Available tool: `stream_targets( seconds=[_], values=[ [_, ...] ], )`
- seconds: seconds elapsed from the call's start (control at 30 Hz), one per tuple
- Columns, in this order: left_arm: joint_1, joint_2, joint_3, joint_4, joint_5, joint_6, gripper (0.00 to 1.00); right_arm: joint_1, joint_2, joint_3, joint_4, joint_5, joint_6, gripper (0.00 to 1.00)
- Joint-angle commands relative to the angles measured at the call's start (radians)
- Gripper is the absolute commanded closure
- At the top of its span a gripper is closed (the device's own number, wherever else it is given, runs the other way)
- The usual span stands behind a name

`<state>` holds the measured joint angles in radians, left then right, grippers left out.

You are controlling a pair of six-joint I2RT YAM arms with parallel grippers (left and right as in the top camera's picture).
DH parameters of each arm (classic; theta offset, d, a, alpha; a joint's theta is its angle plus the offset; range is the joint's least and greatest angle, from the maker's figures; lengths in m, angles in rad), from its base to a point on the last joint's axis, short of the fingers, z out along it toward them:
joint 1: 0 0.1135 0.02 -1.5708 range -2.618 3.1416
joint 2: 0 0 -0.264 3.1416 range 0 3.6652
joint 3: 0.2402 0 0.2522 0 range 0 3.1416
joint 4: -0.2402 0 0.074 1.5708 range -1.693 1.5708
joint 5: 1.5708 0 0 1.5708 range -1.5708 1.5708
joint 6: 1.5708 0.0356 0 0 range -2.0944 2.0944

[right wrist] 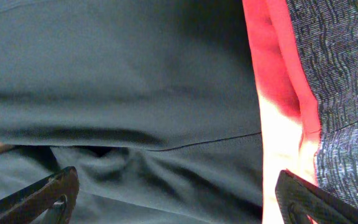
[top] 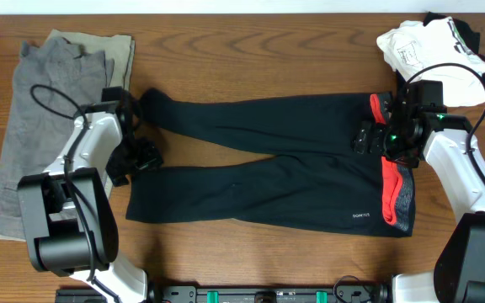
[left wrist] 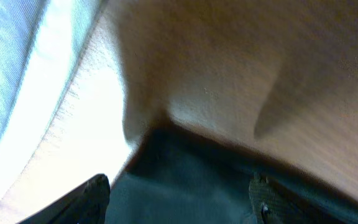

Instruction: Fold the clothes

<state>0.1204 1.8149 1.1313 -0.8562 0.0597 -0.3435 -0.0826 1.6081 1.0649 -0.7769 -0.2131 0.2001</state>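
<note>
While wide open, right hand [right wrist: 179, 198] over leggings [right wrist: 135, 74].

Leggings [top: 259, 172] span the table [top: 251, 50] centre, side to side. Bare wood lies along the far edge, bounded by a grey folded pile [top: 45, 126] at left and a white bundle [top: 432, 50] at right. The near strip is bare. The left gripper [top: 137, 157] stands near the grey pile.
</note>
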Motion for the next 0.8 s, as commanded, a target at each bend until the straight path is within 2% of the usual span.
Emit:
stream_targets(
  seconds=[0.0, 0.17, 0.3, 0.5, 0.57, 0.77],
  values=[
    [0.003, 0.009, -0.013, 0.033, 0.013, 0.010, 0.26, 0.007, -0.005, 0.006, -0.001, -0.009, -0.015, 0.01],
    [-0.004, 0.009, -0.015, 0.036, 0.018, 0.034, 0.27, 0.007, -0.005, 0.006, -0.010, -0.009, -0.014, 0.01],
    [-0.003, 0.009, -0.029, 0.036, -0.022, 0.034, 0.34, 0.007, -0.005, 0.006, -0.014, -0.009, -0.014, 0.01],
    [-0.003, 0.009, -0.050, 0.029, -0.072, -0.005, 0.36, 0.007, -0.005, 0.006, -0.024, -0.008, -0.014, 0.01],
    [-0.003, 0.009, -0.059, 0.034, -0.072, -0.010, 0.42, 0.007, -0.005, 0.006, -0.023, -0.008, -0.014, 0.01],
    [-0.003, 0.009, -0.103, 0.090, -0.072, -0.034, 0.80, 0.007, -0.005, 0.006, -0.024, -0.009, -0.014, 0.01]
  ],
)
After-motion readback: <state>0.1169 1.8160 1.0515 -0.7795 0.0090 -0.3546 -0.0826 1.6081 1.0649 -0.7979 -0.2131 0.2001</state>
